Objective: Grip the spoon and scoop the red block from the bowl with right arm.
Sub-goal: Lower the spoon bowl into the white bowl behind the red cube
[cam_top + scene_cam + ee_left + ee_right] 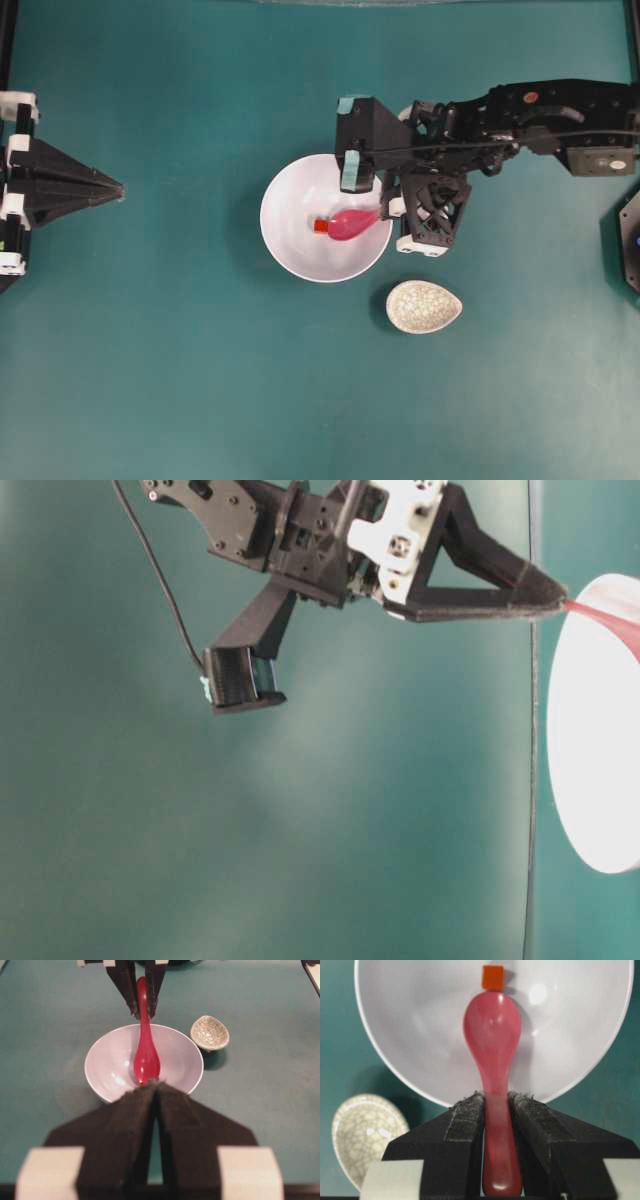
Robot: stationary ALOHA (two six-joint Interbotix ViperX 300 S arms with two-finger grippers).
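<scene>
I count one white bowl (300, 250), one pink spoon (352, 223), one red block (321, 226), one crackle-patterned dish (423, 306), and two grippers: left gripper (118, 188), right gripper (384, 211).

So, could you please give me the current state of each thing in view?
spoon: clamped by its handle, scoop inside the bowl
red block: loose in the bowl, at the spoon's tip
bowl: upright
right gripper: shut on the spoon
left gripper: shut, holding nothing
speckled dish: upright, nothing in it
</scene>
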